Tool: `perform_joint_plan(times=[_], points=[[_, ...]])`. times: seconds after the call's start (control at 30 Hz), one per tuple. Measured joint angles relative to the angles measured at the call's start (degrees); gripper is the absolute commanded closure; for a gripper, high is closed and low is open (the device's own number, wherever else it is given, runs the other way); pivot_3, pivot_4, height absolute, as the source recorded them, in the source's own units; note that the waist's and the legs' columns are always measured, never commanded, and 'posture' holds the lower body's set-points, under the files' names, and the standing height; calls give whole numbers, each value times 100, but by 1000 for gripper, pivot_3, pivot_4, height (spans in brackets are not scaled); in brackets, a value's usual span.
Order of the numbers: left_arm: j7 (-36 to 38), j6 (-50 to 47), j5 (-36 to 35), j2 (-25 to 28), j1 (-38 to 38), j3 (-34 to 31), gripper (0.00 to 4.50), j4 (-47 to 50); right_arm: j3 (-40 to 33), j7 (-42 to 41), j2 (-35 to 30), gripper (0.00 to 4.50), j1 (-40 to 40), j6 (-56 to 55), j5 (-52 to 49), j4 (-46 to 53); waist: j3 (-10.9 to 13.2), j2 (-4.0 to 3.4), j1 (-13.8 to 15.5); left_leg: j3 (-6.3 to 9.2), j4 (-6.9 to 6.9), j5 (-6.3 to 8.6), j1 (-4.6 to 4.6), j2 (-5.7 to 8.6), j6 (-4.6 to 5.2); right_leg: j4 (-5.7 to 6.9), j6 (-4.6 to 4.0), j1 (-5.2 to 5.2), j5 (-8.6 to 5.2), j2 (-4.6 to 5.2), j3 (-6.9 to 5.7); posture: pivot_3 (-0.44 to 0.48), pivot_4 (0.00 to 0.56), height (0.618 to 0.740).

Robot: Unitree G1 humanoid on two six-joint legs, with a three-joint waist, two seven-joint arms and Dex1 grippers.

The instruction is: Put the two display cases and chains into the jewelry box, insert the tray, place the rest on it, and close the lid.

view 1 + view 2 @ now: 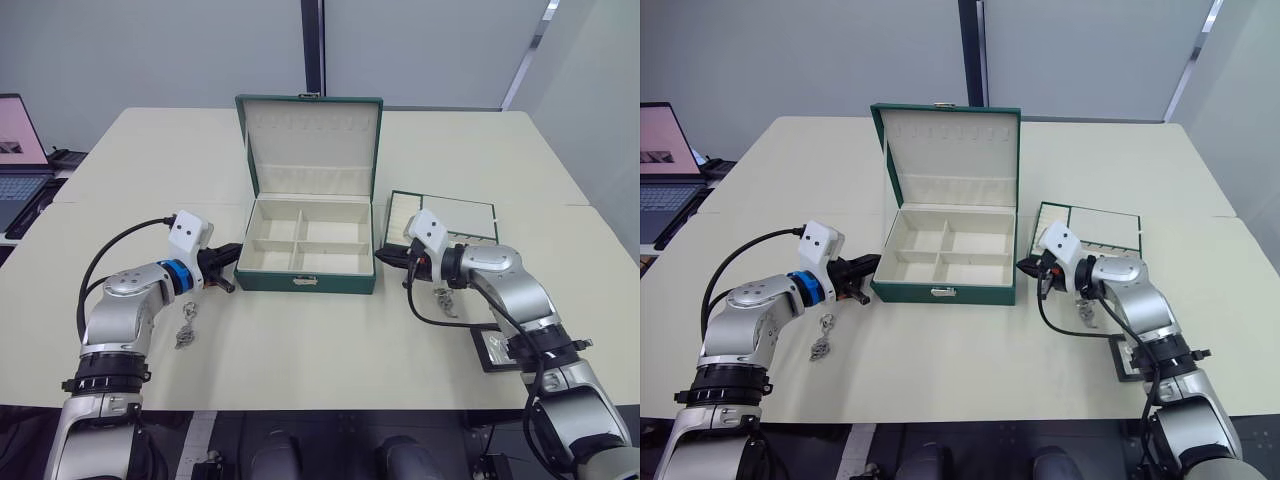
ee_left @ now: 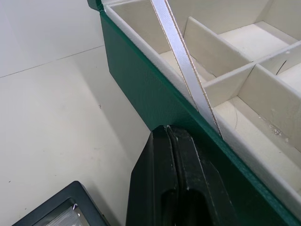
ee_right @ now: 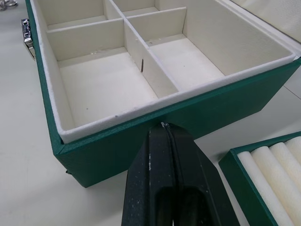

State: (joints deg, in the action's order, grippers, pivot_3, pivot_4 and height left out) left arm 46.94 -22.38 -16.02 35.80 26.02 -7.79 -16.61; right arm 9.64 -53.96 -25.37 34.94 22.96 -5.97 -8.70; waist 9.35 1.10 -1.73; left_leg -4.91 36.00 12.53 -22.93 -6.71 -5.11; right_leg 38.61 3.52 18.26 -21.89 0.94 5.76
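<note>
The jewelry box [image 1: 306,250] sits mid-desk, long side toward the robot, silver clasp facing the near edge. The lid [image 1: 311,145] stands upright behind it, so all four cream compartments are open from above; all look empty. Nothing has gone in yet, by my reading.

The left gripper [image 1: 225,262] has its two black fingers pressed together, holding nothing, tip just beside the box's left wall. The right gripper [image 1: 392,256] is likewise closed and empty, tip almost at the box's right wall. Judgement: the two closed tips flank the box from either side, likely to square it or hold it steady before loading, rather than to pick anything.

The tray [image 1: 448,217] lies flat just right of the box, toward the desk's right edge, ring rolls up; it sits out of the way because it goes in only after the lower layer is filled.

One display case [image 1: 500,349] lies near the front edge on the right, partly under the right forearm. Another dark frame, one of the display cases [image 2: 59,212], shows by the left gripper in the left wrist view.

One of the chains [image 1: 186,326] lies on the desk near the left forearm, toward the front edge; another chain piece [image 1: 444,299] lies below the right gripper. Both are small and loose, so each will need a fine pinch.
</note>
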Motion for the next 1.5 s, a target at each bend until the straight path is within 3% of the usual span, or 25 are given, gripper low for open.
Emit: perform_joint_plan(times=[0.23, 0.4, 0.43, 0.53, 0.67, 0.87, 0.93, 1.23, 1.5], points=[[123, 18, -110, 68, -292, -72, 4500, 96, -103, -88, -108, 4490, -100, -6, -235, -6, 1, 1, 0, 0, -3, 0, -3, 0, 0, -3, 0, 1, 0, 0, 0, 0, 150, 740], [156, -218, -449, 405, -625, -602, 4500, 520, -734, -262, -573, 4490, -277, 95, -788, 95, 3, 5, 2, 0, -5, 1, -5, 0, 0, -5, 0, 1, 0, 0, 1, 0, 150, 740], [208, -297, -575, 535, -734, -762, 4500, 663, -867, -385, -766, 4313, -337, 143, -921, 151, 4, 5, 2, 0, -8, 1, -5, 0, 1, -9, 0, 0, 0, 0, 1, 0, 150, 740], [371, -545, -885, 963, -1138, -1301, 3874, 945, -1322, -804, -1532, 3665, -669, 239, -1226, 204, 4, 6, 3, -1, -15, 1, -4, 0, 1, -20, 0, -1, 0, 2, 0, 0, 150, 740], [633, -738, -1073, 1494, -1726, -1865, 2637, 960, -1869, -1280, -2344, 2584, -1095, 253, -1484, -50, 4, 6, -4, -1, -16, 4, -2, 0, 6, -21, 0, -2, -1, 2, 1, 0, 150, 740], [899, -564, -984, 2060, -2379, -2343, 734, 684, -2313, -1596, -3012, 910, -1451, -312, -1427, -1139, 5, 7, -18, -3, -18, 13, 1, 0, 21, -27, -1, -1, -1, 2, 3, 0, 150, 740], [898, -426, -913, 2127, -2543, -2504, 44, 529, -2370, -1608, -3140, 131, -1528, -592, -1313, -1486, 6, 7, -19, -5, -21, 13, 1, 0, 22, -34, -1, -1, -1, 3, 4, 0, 150, 740], [922, -66, -746, 2262, -3028, -2950, 4, -130, -2407, -1855, -3362, 21, -1538, -1376, -1095, -2545, 6, 6, -28, -9, -25, 18, 1, 0, 25, -50, -2, -3, -1, 7, 1, 0, 150, 740], [945, -65, -746, 2309, -3026, -2960, 4, -131, -2347, -1857, -3332, 21, -1404, -1489, -1083, -2625, 6, 6, -24, -10, -24, 14, 1, 0, 16, -49, -2, -6, -1, 7, 2, 0, 150, 740]])
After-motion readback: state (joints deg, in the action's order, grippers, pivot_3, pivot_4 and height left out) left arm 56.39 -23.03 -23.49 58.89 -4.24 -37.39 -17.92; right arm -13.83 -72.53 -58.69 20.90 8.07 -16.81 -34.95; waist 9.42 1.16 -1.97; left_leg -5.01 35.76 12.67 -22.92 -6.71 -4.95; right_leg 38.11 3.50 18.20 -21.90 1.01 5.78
